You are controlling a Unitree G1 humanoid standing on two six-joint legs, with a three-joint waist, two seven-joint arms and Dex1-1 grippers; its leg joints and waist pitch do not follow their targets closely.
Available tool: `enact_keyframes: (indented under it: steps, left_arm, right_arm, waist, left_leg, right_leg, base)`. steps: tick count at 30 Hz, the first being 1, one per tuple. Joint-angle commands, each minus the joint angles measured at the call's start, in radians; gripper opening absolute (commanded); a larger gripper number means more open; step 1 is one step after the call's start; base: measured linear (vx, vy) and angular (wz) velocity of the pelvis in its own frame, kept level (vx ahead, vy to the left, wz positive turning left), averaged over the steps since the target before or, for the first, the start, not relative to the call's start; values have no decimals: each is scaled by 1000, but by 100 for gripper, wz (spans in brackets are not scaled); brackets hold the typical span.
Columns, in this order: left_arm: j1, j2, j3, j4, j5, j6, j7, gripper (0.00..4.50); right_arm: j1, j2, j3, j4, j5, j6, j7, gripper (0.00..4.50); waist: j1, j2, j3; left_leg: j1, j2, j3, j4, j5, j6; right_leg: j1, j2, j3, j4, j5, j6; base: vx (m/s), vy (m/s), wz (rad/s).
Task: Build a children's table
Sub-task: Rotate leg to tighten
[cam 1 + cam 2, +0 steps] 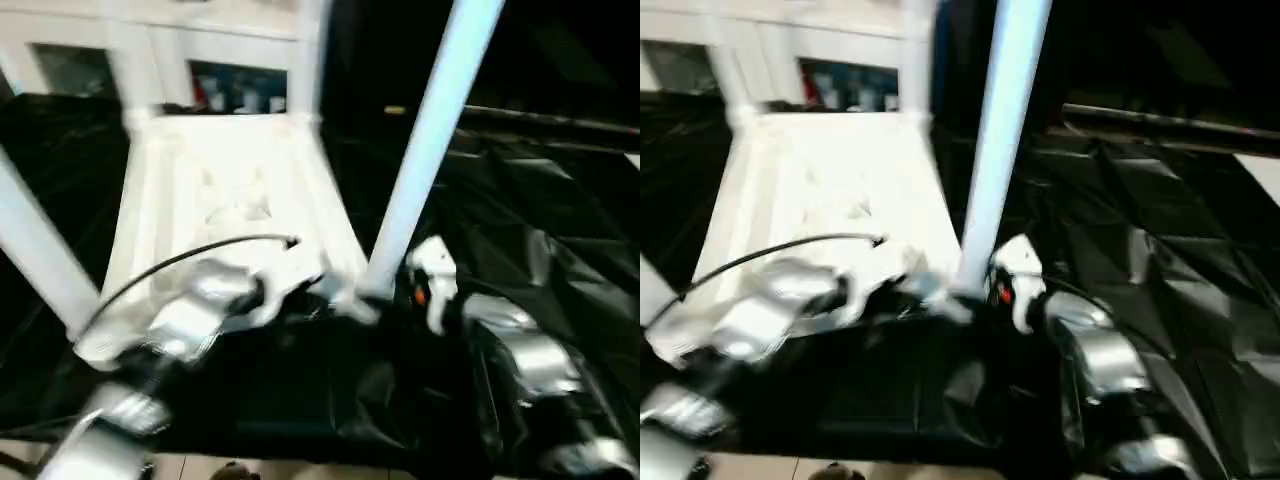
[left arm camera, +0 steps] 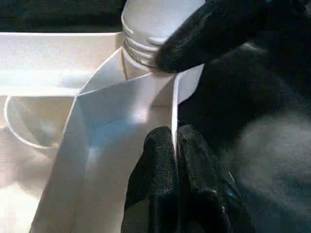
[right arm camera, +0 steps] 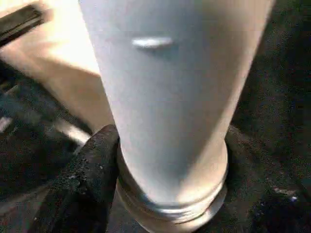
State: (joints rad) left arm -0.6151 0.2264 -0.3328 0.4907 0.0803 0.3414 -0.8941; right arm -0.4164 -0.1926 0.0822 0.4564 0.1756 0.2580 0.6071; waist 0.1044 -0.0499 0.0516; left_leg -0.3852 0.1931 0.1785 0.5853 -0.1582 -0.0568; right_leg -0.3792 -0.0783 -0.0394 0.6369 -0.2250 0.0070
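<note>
1. Now the tabletop (image 1: 225, 200) is seen lying underside up on the black-draped worktop (image 1: 560, 230), with legs standing in its far sockets and one at the near left corner.
2. A fourth leg (image 1: 425, 150) is held leaning at the near right corner socket, its ribbed end (image 2: 143, 34) just above the socket wall.
3. The left pincer (image 2: 175, 155) is closed on the thin corner rim of the tabletop, which is probably being steadied that way.
4. The right pincer (image 3: 165, 194) is set around the base of the leg, one finger (image 3: 92, 165) pressed against it.
5. The leg is best brought upright before being pushed, since a tilted end may jam.
6. The rim grip should be kept firm so the tabletop is not dragged.
</note>
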Motion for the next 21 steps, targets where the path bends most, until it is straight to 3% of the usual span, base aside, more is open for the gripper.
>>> enact_keyframes:
  steps: [1, 5, 8, 11, 15, 21]
  left_arm:
    - [-28, -66, 19, 51, -5, 30, 119, 0]
    - [-72, -165, 5, 126, 16, 43, 199, 0]
    - [-82, -178, -4, 144, 23, 25, 194, 0]
    - [-80, -170, -5, 141, 24, 15, 182, 0]
    - [-61, -120, -7, 118, 17, -31, 116, 0]
    - [-16, -51, -18, 53, -21, -86, -41, 0]
  right_arm:
    - [-16, 67, 8, 52, -3, 33, -104, 272]
    - [-93, 200, -4, 184, -64, -4, -328, 272]
    - [-109, 230, -2, 189, -56, -31, -303, 272]
    - [-112, 225, -11, 182, -46, -30, -287, 342]
    - [-112, 135, -2, 134, -45, -20, -174, 380]
    - [-51, -28, 51, -18, -24, 0, 87, 388]
  waist:
    - [-2, -6, -57]
    - [-16, 2, -58]
    - [-14, 1, -62]
    - [-13, 0, -62]
    - [-12, -4, -60]
    - [0, -6, -61]
  left_leg:
    - [26, 36, -11, -75, -244, -35]
    - [25, 34, -14, -78, -257, -52]
    - [23, 34, -14, -77, -250, -36]
    - [21, 34, -12, -76, -230, -20]
    - [22, 35, -12, -77, -251, -12]
    - [19, 38, -9, -72, -189, 23]
  right_leg:
    - [25, -70, 36, -93, -234, -185]
    - [21, -67, 36, -95, -214, -174]
    - [26, -66, 36, -93, -165, -168]
    - [29, -63, 35, -90, -118, -175]
    - [29, -65, 36, -96, -158, -171]
    - [36, -68, 36, -91, -96, -179]
  base:
    - [0, 0, 0]
    - [0, 0, 0]
    - [0, 0, 0]
    - [0, 0, 0]
    - [0, 0, 0]
    - [0, 0, 0]
